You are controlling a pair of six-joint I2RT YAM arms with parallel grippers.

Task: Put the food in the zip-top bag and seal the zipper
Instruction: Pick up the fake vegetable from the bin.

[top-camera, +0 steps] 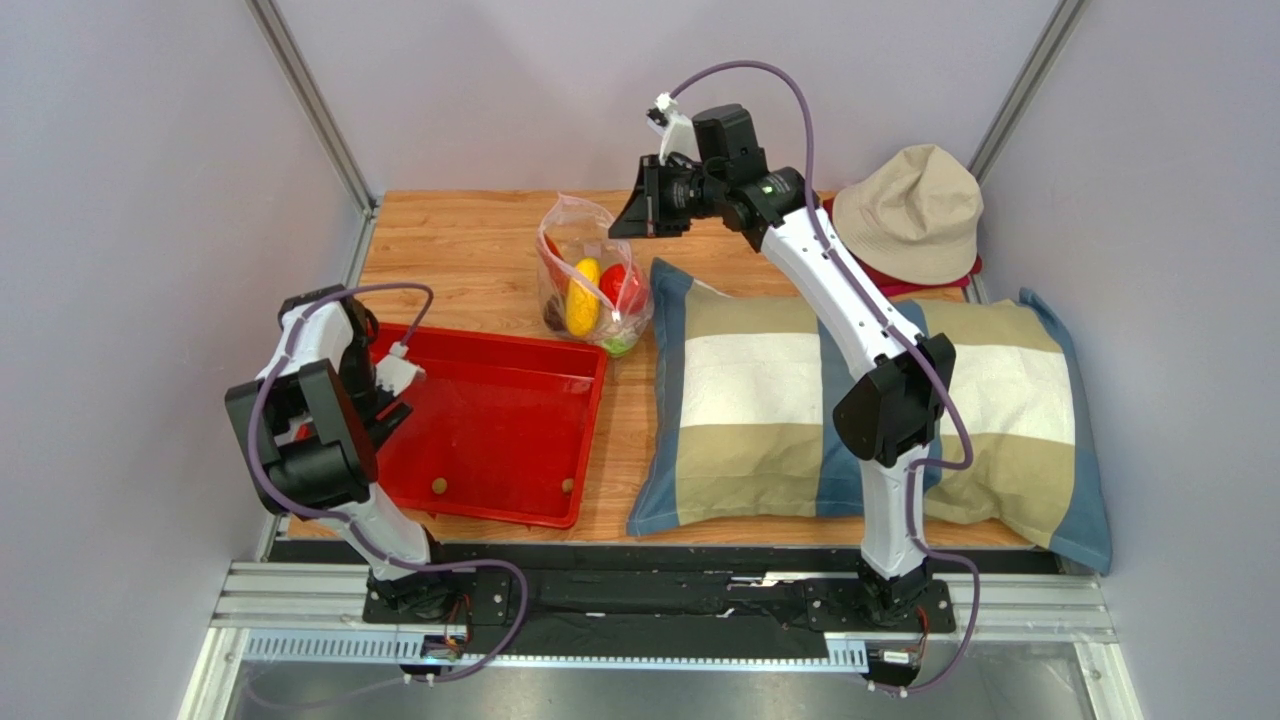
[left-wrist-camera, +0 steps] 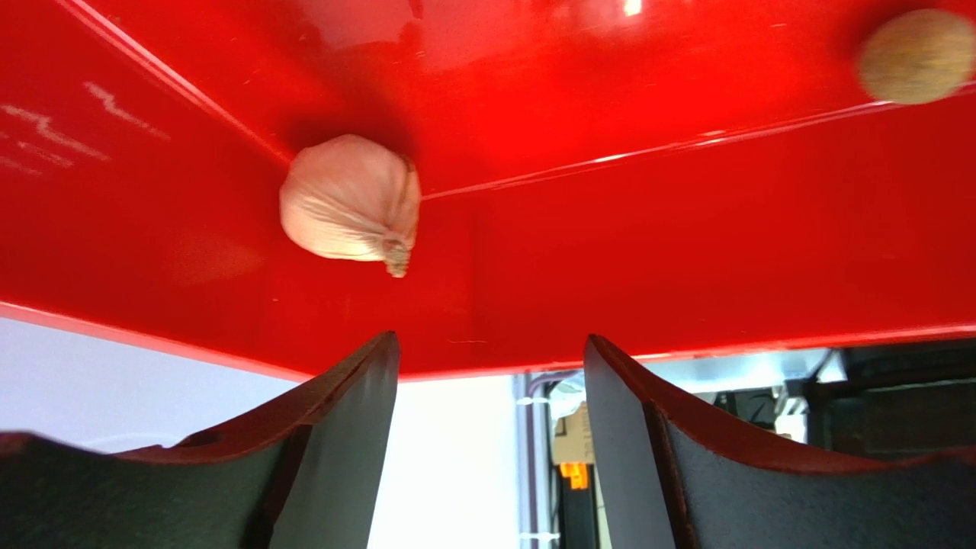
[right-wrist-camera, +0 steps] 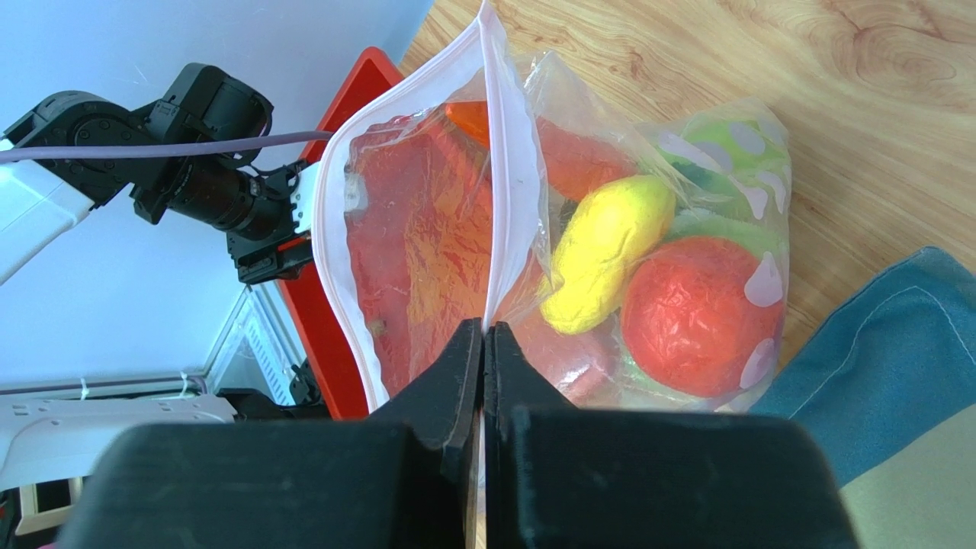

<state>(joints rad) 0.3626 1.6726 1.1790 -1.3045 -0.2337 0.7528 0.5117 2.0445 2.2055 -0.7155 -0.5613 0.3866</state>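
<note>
The clear zip-top bag [top-camera: 589, 293] stands on the wooden table beyond the red tray, between it and the pillow. Inside it are a yellow banana-like piece [right-wrist-camera: 601, 246], a red-orange fruit [right-wrist-camera: 699, 315], an orange carrot [right-wrist-camera: 573, 160] and a green piece [right-wrist-camera: 722, 229]. My right gripper [right-wrist-camera: 483, 332] is shut on the zipper strip [right-wrist-camera: 504, 172] at the bag's mouth and holds it up; the other mouth edge [right-wrist-camera: 327, 229] bows away, so the mouth gapes. My left gripper [left-wrist-camera: 493, 349] is open and empty over the tray's rim. A whitish bulb-shaped piece [left-wrist-camera: 349, 214] lies in the tray.
The red tray [top-camera: 496, 428] lies at the front left with two small brown balls [left-wrist-camera: 917, 55] in it. A large striped pillow [top-camera: 751, 405] fills the right side under the right arm. A beige hat [top-camera: 912, 210] sits at the back right.
</note>
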